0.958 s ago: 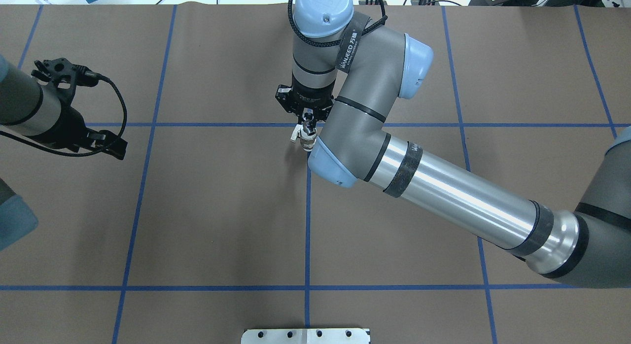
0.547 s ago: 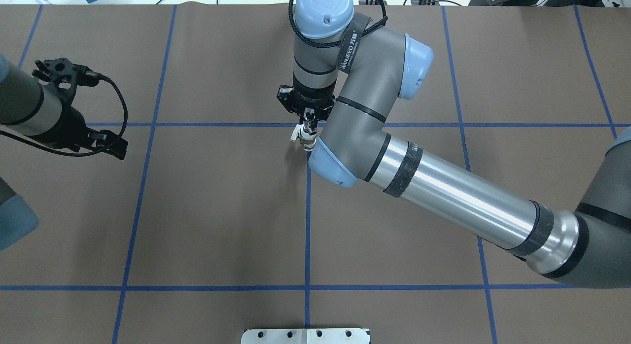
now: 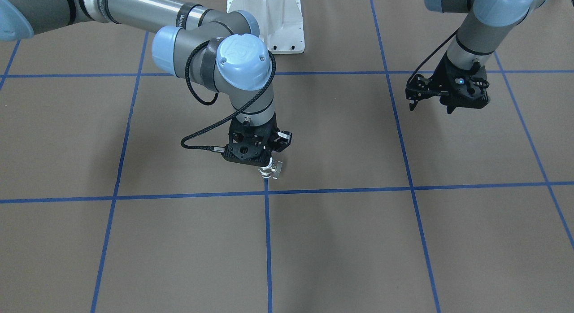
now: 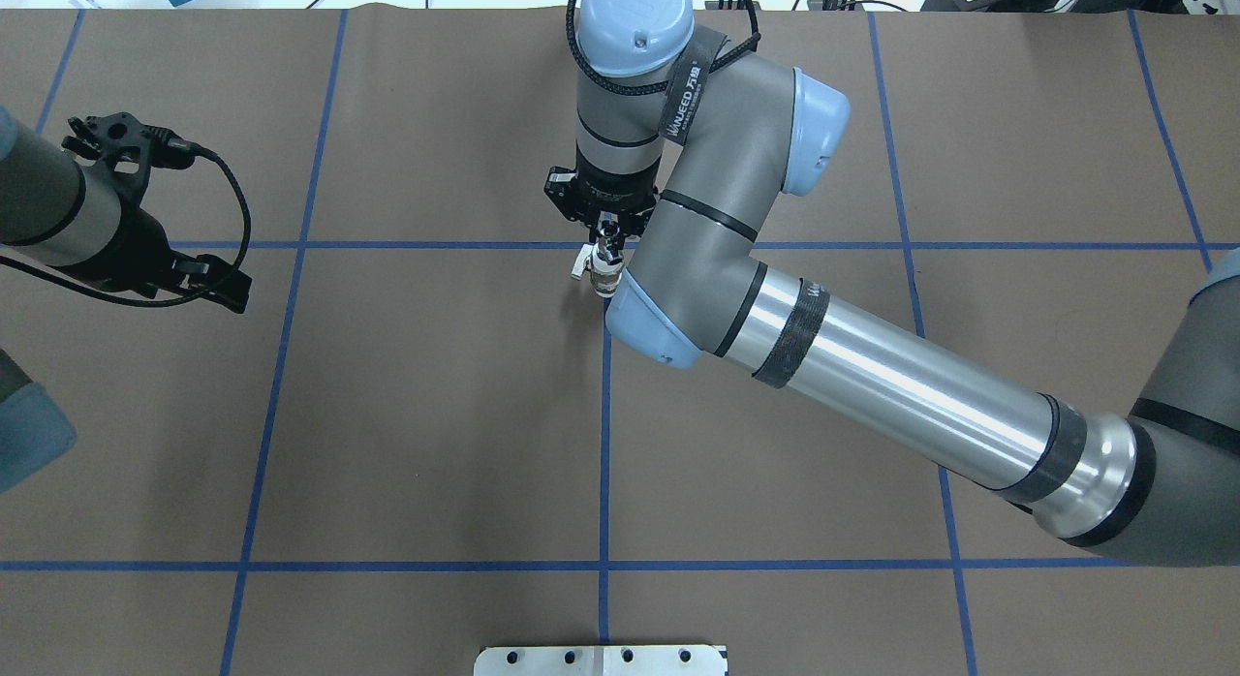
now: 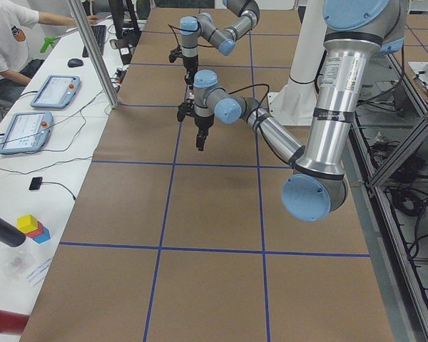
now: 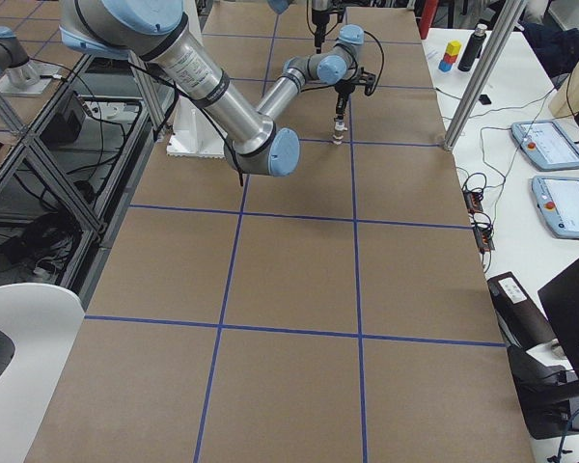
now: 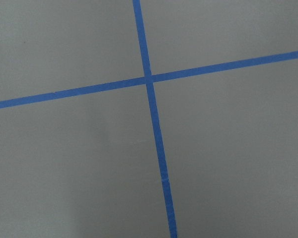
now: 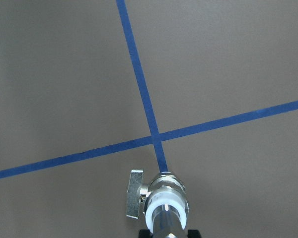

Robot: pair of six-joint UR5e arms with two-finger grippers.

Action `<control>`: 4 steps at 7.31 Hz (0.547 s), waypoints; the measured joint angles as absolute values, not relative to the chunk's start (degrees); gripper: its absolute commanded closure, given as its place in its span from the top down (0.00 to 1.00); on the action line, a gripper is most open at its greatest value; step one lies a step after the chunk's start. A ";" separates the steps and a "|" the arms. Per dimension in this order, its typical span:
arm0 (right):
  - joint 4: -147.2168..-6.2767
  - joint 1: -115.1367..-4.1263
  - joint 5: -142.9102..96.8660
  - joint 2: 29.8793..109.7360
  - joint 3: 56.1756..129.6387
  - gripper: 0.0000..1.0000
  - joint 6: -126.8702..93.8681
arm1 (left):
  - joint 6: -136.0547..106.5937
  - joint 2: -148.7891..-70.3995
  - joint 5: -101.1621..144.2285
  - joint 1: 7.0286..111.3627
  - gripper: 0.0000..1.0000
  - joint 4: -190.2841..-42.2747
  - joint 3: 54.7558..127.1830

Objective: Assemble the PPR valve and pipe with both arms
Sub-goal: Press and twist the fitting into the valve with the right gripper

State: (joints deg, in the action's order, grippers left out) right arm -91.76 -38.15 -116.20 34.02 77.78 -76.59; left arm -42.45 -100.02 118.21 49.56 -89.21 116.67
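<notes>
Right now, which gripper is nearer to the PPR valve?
Right. The right gripper holds the PPR valve from above near the table's middle. The left gripper hangs far off toward the robot's left, well apart from it.

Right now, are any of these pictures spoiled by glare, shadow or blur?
Overhead view: a bright glare streak on the right arm, along its silver tube. Front-facing view: only soft, faint shadows on the table. Right wrist view: the PPR valve looks sharp, near the bottom edge.
</notes>
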 measured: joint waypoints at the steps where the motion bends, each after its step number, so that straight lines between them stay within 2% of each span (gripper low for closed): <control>1: -91.76 -38.10 -116.19 34.06 77.71 0.00 -76.56 | -42.47 -100.02 118.23 49.57 0.99 -89.21 116.70; 4: -91.38 -37.90 -116.19 34.12 76.92 0.00 -76.29 | -42.53 -100.08 118.30 49.57 0.99 -89.21 116.79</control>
State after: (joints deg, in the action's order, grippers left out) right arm -91.38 -37.90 -116.19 34.12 76.92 -76.29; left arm -42.53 -100.08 118.30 49.57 -89.21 116.79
